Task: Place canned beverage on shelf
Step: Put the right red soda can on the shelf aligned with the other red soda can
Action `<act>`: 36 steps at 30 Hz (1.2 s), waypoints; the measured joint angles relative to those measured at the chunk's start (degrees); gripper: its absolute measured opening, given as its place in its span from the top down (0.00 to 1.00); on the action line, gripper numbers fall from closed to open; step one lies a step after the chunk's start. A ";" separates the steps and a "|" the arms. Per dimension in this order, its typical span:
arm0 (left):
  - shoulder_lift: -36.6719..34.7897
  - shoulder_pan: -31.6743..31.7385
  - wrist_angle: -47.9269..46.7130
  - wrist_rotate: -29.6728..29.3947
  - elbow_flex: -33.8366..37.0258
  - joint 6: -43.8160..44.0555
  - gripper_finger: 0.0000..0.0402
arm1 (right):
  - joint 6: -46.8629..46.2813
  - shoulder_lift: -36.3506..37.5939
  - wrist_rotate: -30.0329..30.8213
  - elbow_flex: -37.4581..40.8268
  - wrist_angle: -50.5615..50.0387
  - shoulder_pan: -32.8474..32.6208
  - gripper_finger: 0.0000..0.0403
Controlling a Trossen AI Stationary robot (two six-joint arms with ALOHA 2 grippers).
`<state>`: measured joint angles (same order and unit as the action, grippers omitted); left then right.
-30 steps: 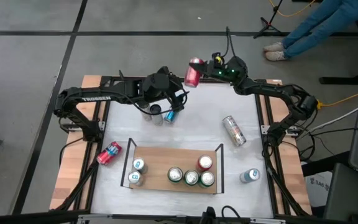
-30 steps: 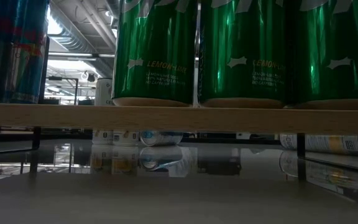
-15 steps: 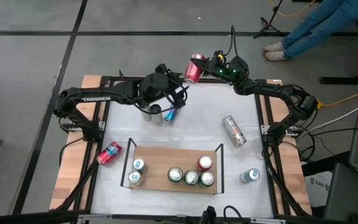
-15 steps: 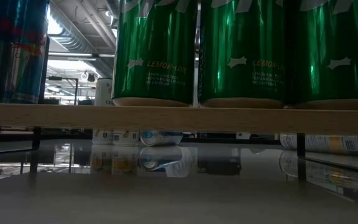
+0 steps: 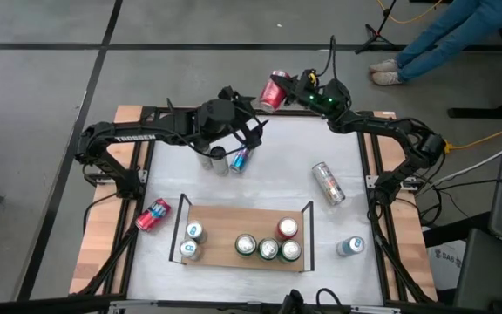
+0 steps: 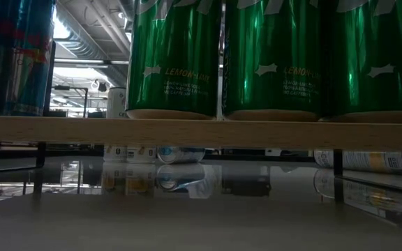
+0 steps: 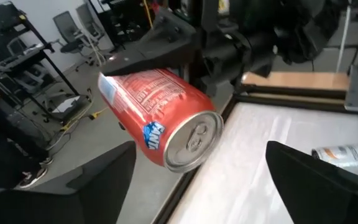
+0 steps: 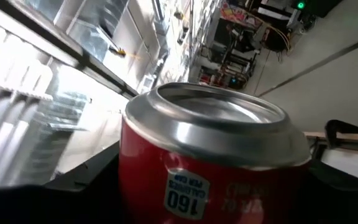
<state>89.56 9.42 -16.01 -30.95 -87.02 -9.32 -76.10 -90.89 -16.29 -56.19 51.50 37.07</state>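
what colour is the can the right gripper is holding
Red can, silver ends; clearest in the left wrist view.

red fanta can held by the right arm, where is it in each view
High: red can at top centre, past the table's far edge, in the right pincer.
Low: not in it.
Left wrist: centre, tilted, end facing the camera.
Right wrist: fills the foreground.
Shared landmark: the right arm gripping it.

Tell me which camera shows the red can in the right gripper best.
Left wrist view: the red can shows whole, label and end, held by the right gripper. Right wrist view shows only its top, close up; high view shows it small at the table's far edge; low view misses it.
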 joint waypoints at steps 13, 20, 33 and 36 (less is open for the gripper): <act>1.59 2.57 7.10 3.29 -0.02 -0.11 0.07 | -6.59 0.04 6.25 -0.03 3.04 -2.98 0.26; 3.09 2.63 9.47 2.57 -0.04 -0.48 0.07 | -9.07 0.04 10.68 -0.01 4.28 -4.80 0.26; 4.35 2.57 12.61 -1.10 -0.04 -3.20 0.07 | -11.62 0.07 12.26 -0.01 5.63 -6.04 0.26; 4.35 2.57 12.97 -1.12 -0.04 -3.30 0.07 | -12.82 0.07 12.45 -0.01 5.69 -6.05 0.26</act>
<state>93.91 11.99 -3.03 -32.08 -87.07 -12.62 -88.92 -90.83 -3.84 -56.21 57.19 31.02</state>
